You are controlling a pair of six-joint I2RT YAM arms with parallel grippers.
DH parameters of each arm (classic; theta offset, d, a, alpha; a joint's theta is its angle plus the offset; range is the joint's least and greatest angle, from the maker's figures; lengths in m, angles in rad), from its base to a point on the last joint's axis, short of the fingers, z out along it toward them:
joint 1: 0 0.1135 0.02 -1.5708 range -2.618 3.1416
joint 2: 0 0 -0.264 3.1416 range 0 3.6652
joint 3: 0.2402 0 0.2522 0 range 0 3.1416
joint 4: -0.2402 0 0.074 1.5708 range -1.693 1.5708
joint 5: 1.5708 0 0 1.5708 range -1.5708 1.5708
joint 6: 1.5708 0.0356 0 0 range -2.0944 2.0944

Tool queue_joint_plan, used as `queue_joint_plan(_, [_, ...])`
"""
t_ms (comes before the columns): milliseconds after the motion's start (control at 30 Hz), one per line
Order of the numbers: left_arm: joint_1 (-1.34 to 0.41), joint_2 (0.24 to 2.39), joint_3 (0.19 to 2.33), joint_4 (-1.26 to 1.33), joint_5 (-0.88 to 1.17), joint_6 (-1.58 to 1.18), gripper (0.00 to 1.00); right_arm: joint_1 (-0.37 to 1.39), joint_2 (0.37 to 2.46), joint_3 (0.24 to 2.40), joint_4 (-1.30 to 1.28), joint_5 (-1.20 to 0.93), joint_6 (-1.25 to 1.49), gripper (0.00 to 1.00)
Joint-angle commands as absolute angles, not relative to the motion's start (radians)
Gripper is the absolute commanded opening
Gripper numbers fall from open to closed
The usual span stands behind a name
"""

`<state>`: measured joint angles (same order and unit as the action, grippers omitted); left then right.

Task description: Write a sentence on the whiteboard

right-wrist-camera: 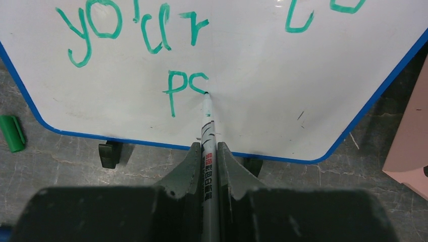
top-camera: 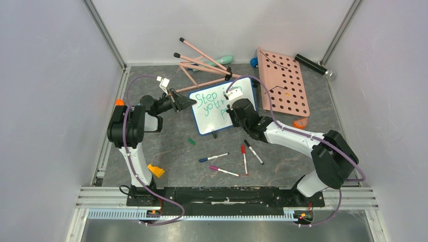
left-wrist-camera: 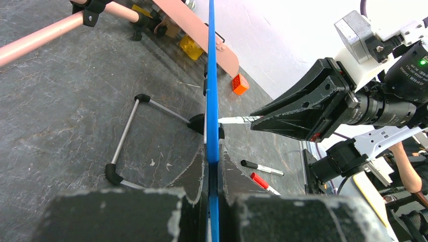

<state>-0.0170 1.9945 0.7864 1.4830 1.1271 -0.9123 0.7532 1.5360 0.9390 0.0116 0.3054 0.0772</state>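
Board point(top-camera: 214, 123) stands mid-table, L gripper point(left-wrist-camera: 212, 154) clamped on its edge, R gripper point(right-wrist-camera: 208, 151) clamped on marker point(right-wrist-camera: 207, 121), tip on board; sentence point(right-wrist-camera: 151, 35): 2 lines done, 3rd just begun ("p" + part-letter), rest left.

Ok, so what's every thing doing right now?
Whiteboard: propped up, partly written.
Sentence: unfinished, third line just begun.
Green marker: uncapped, tip touching whiteboard.
Green cap: off, lying on table.
Red marker: capped, lying on table.
Left gripper: shut on whiteboard's edge.
Right gripper: shut on green marker.
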Motion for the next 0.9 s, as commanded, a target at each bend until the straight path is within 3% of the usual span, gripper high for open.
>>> queue_joint_plan(0, [-0.012, 2.000, 0.811, 1.557, 1.140, -0.885, 0.02, 0.731, 1.545, 0.985, 0.002, 0.357, 0.068, 0.00])
queue_joint_plan(867, [-0.012, 2.005, 0.816, 1.557, 1.143, -0.890, 0.02, 0.729, 1.505, 0.974, 0.052, 0.242, 0.055, 0.00])
